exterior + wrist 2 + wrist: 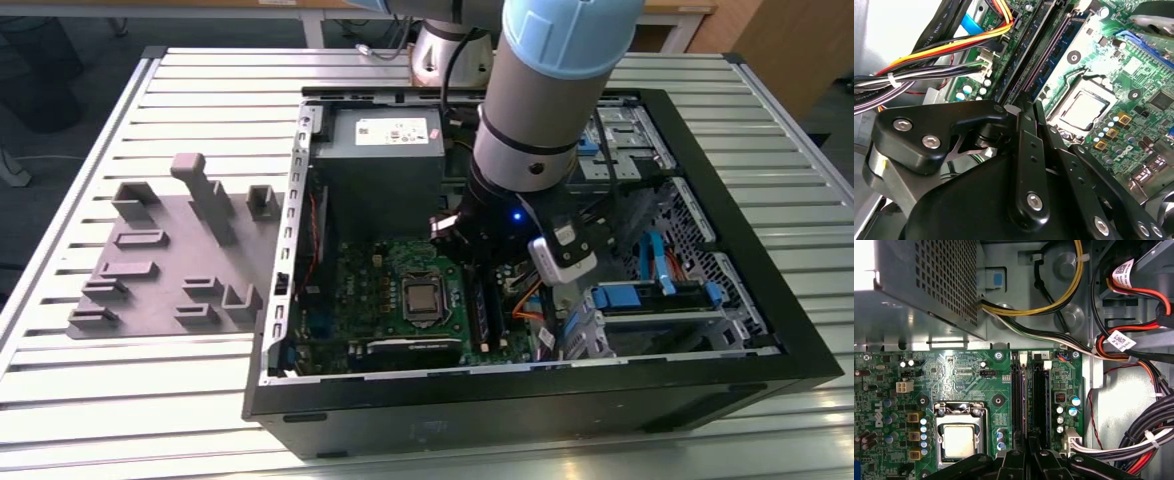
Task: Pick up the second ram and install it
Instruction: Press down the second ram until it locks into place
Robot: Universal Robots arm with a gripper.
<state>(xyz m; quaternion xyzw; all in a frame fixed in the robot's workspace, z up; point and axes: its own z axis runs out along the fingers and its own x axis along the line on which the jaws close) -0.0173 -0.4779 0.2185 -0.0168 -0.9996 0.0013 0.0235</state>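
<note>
Gripper (481,235) hangs low inside the open PC case (747,345), right over the motherboard (387,275), w/ its black linkage tip (1028,445) directly above one end of the two long black slots (1040,400). It's clenched; whether it's grasping anything thin can't be told from these views. In the first wrist view a slim grey-purple strip (1025,400) stands edge-on between the slot bodies and runs straight up to the gripper tip; this looks like the second ram seen from its top edge, but it can't be told if it's seated or just at the slot. In the second wrist view the gripper (1026,112) sits just beside the slot w/ rows of contacts (1051,47), approx in line w/ it. CPU socket (960,437) w/ its bare metal lid lies just beside the slots on the board. Perforated grey PSU box (380,150) fills the case corner near the arm's base, and a cable bundle (1134,440) runs along the case wall on the slots' other side. Case rests on a slatted metal table (134,400); near the table's edge on the exterior view's left, apart from the case, lies a grey fixture plate (160,270) w/ upright blocks.
</note>
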